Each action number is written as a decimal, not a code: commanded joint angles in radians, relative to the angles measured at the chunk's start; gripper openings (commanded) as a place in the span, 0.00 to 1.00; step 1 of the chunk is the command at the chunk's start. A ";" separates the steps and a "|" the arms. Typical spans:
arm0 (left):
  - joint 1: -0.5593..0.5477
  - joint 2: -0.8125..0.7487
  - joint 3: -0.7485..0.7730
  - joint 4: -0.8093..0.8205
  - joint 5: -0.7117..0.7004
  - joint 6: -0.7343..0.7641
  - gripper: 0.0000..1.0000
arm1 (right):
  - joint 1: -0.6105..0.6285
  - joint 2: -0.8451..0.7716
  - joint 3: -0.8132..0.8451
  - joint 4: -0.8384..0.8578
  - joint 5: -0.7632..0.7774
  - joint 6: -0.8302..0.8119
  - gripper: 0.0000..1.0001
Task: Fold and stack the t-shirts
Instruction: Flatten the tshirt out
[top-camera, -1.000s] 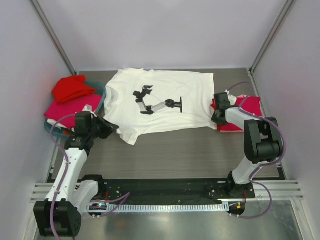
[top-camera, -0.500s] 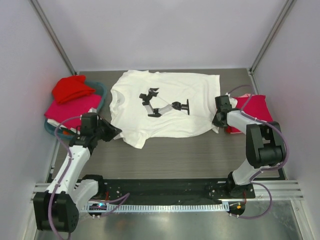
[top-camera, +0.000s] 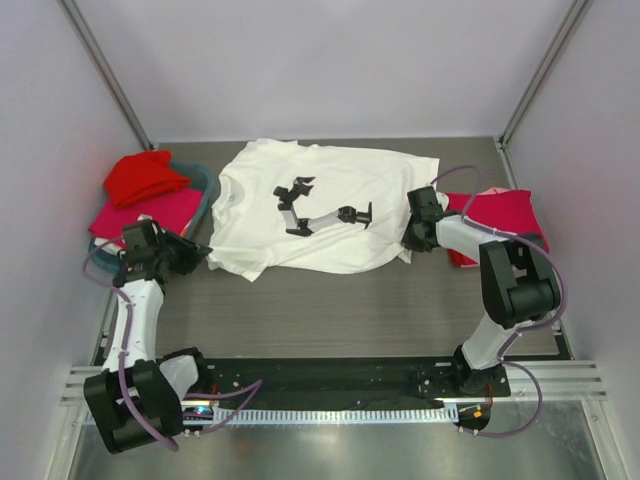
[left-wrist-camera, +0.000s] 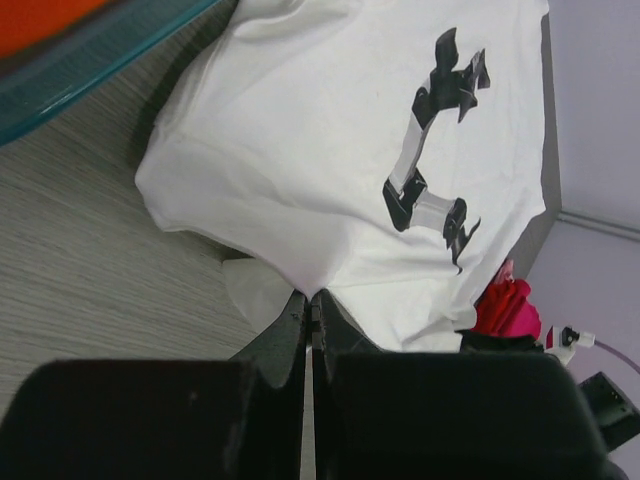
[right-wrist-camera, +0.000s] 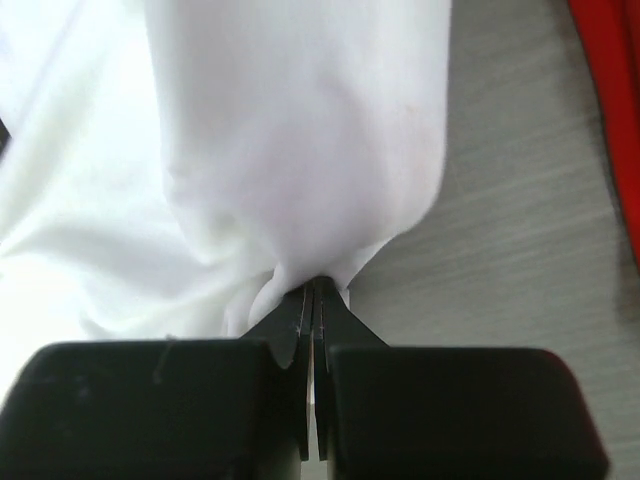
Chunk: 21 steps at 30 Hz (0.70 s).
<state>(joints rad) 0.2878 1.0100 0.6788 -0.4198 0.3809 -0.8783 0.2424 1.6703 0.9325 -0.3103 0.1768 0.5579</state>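
Looking down at the table (top-camera: 340, 310), you see the white t-shirt (top-camera: 335, 245) spread print-up across its middle. Your left end effector (left-wrist-camera: 311, 298) is pressed together, pinching the shirt's near-left edge. Your right end effector (right-wrist-camera: 313, 290) pinches a bunched fold at its right side. 1 red t-shirt (top-camera: 145, 178) sits on a pink t-shirt (top-camera: 150, 212) at the teal basket (top-camera: 203, 182). 1 magenta t-shirt (top-camera: 505, 212) lies at the far right.

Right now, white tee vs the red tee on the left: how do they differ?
The white t-shirt lies spread flat on the table, print up. The red t-shirt sits folded in the teal basket, plain. The right gripper pinches the white t-shirt's edge, while no gripper touches the red t-shirt. Only the white t-shirt is unfolded.
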 joint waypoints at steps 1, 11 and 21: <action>-0.015 0.022 0.022 0.047 0.067 0.007 0.00 | -0.003 0.094 0.093 0.019 0.030 0.034 0.01; -0.187 0.157 0.053 0.153 -0.031 -0.050 0.00 | -0.031 0.521 0.717 -0.168 0.038 0.033 0.01; -0.187 0.156 0.130 0.089 -0.022 -0.015 0.00 | -0.029 0.360 0.676 -0.202 0.013 0.019 0.01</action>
<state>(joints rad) 0.1005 1.2243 0.7940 -0.3283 0.3553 -0.9104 0.2138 2.2066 1.7256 -0.4988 0.1932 0.5781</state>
